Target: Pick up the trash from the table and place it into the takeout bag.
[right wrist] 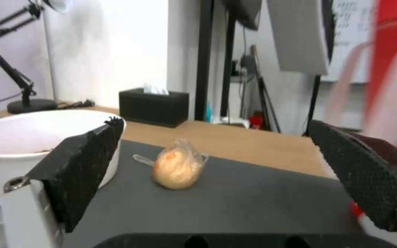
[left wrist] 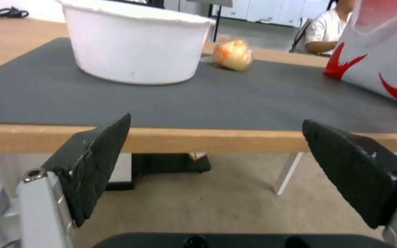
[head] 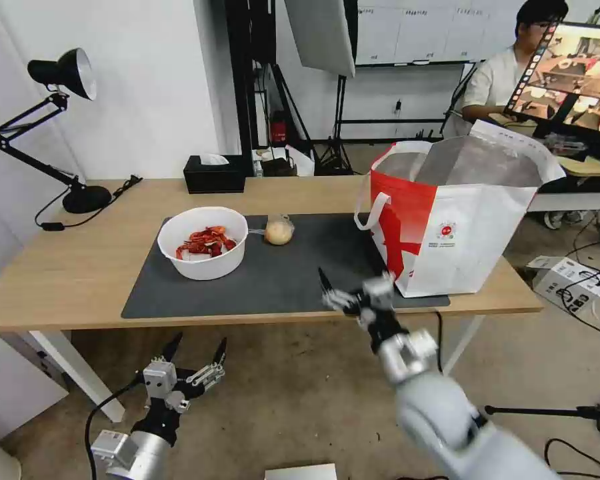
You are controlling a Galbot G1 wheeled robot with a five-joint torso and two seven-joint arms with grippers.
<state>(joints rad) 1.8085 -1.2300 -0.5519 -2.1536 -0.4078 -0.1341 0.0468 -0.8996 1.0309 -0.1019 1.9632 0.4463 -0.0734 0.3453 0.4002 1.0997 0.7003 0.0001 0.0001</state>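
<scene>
The small clear bag with a yellowish lump (right wrist: 177,168) is judged light, soft and slippery, best pinched across its bulge by the right gripper (right wrist: 217,179), its jaws spread; the left gripper (head: 195,359) is likewise spread.

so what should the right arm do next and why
Probably ease the open right gripper forward and down around the small clear bag, which lies ahead of it on the mat. It holds nothing, and the takeout bag stands open beside it.

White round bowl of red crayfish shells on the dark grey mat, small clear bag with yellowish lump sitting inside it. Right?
Not quite. The small clear bag with yellowish lump lies on the dark grey mat beside the white round bowl of red crayfish shells, not inside; the head view shows it.
</scene>
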